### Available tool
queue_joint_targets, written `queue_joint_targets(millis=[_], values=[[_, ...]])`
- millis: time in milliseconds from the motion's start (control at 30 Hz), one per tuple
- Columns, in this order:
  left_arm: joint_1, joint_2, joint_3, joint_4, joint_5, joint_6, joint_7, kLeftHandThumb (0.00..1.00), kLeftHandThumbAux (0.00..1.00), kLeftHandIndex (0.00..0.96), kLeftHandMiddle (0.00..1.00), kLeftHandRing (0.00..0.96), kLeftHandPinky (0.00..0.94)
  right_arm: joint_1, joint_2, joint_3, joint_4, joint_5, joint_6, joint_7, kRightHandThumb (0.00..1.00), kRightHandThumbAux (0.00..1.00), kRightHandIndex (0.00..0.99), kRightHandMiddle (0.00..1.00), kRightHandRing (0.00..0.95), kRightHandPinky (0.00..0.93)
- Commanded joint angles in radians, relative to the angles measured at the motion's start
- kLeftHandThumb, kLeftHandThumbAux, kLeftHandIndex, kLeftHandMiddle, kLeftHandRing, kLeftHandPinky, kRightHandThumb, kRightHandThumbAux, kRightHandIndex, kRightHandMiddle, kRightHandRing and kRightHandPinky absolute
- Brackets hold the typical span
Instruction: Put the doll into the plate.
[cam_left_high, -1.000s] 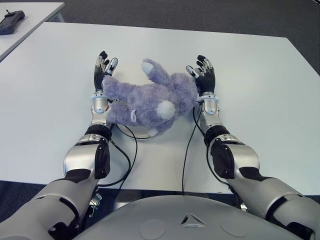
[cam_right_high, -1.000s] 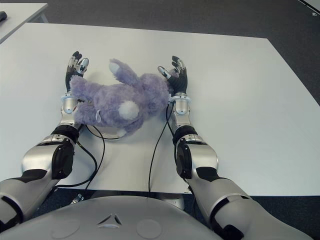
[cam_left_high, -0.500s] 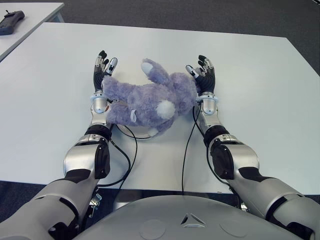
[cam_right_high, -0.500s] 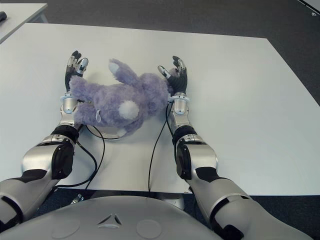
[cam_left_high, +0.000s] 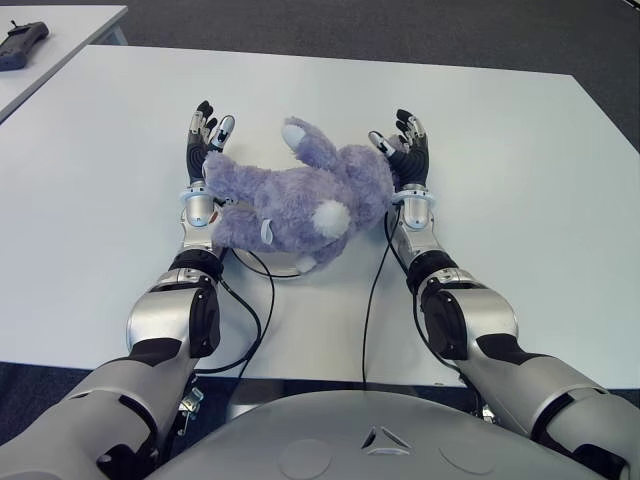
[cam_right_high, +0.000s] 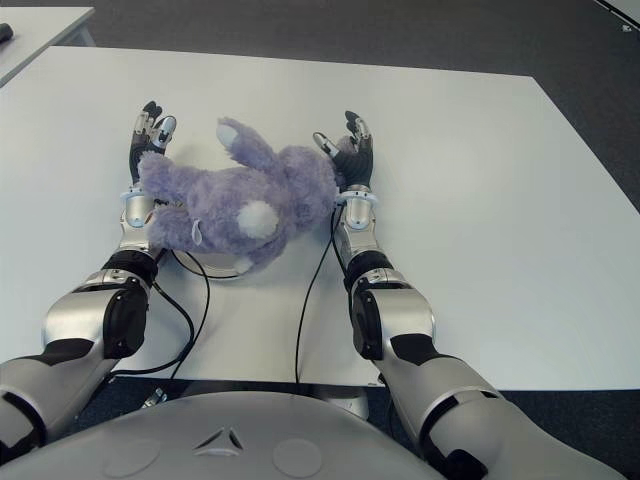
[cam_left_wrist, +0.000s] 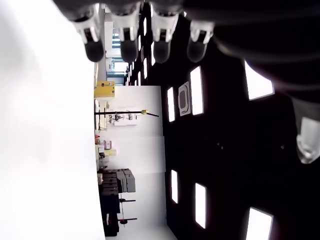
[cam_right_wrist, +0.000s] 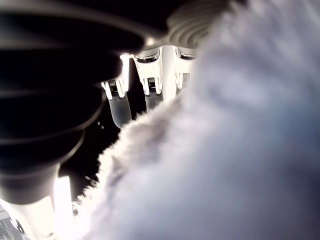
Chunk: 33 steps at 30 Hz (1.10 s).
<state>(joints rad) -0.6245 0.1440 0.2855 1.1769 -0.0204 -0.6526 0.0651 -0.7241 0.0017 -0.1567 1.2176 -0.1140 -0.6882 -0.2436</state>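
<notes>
On the white tabletop, a fluffy purple doll with a white tail lies between two hands. Left hand and right hand flank it, fingers extended and spread, palms against the fur, gripping nothing. Only a thin rim of the plate shows beneath the doll; the rest is hidden.
</notes>
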Motion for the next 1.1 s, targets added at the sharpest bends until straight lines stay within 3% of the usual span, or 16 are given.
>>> queue_joint_targets(millis=[33, 1100], values=[[0.290, -0.072, -0.006, 0.131, 0.004, -0.003, -0.005, 0.000, 0.463, 0.007, 0.019, 0.000, 0.000, 0.253, 0.061, 0.008, 0.124, -0.003, 0.041, 0.037, 0.000, 0.711, 0.148, 0.147, 0.100, 0.052], [0.296, -0.061, -0.023, 0.129, 0.013, -0.010, 0.003, 0.000, 0.452, 0.000, 0.006, 0.000, 0.000, 0.254, 0.076, -0.049, 0.122, 0.066, 0.042, 0.124, 0.000, 0.732, 0.122, 0.133, 0.097, 0.062]])
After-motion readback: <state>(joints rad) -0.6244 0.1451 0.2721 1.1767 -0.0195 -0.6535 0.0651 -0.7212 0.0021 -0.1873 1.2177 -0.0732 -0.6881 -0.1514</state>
